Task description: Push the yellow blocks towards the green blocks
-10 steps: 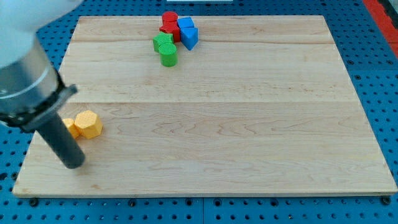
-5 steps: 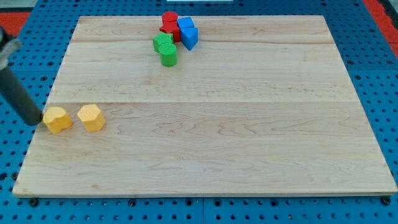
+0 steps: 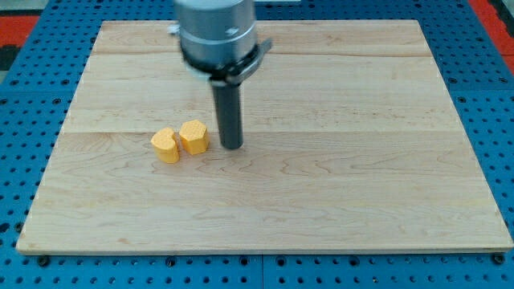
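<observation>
Two yellow blocks lie side by side left of the board's middle: a rounded yellow block (image 3: 166, 145) and a hexagonal yellow block (image 3: 193, 136), touching or nearly so. My tip (image 3: 232, 146) rests on the board just to the right of the hexagonal yellow block, a small gap apart. The arm's body covers the view's top middle, where the green, red and blue blocks stood; none of them shows now.
The wooden board (image 3: 361, 160) lies on a blue perforated table (image 3: 498, 96). The arm's grey body (image 3: 215, 32) stands over the board's top edge.
The two yellow blocks have moved right and slightly up, closer together. My tip has gone from the board's left edge to the right of them. The arm now hides the green, red and blue blocks.
</observation>
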{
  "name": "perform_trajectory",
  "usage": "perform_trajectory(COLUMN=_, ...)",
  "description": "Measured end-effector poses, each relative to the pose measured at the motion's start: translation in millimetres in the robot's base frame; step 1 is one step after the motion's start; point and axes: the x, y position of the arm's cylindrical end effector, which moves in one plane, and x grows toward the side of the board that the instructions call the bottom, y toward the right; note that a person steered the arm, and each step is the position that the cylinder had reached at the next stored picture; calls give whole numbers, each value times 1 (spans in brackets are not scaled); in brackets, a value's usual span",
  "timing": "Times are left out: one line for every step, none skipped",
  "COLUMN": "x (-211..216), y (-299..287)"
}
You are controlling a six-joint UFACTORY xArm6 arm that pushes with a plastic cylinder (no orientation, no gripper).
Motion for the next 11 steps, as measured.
perform_trajectory(x=-30, y=2)
perform_trajectory(x=47, y=41)
perform_trajectory(x=49, y=-26)
perform_trajectory(x=19, y=-66)
perform_trajectory(x=-9, y=-91)
perform_trajectory(x=-63, y=-77)
perform_trajectory(x=-37, y=-71)
perform_trajectory(x=-37, y=-109)
perform_trajectory(x=-92, y=-89)
perform_trajectory(x=-69, y=-51)
perform_trajectory(x=14, y=-42)
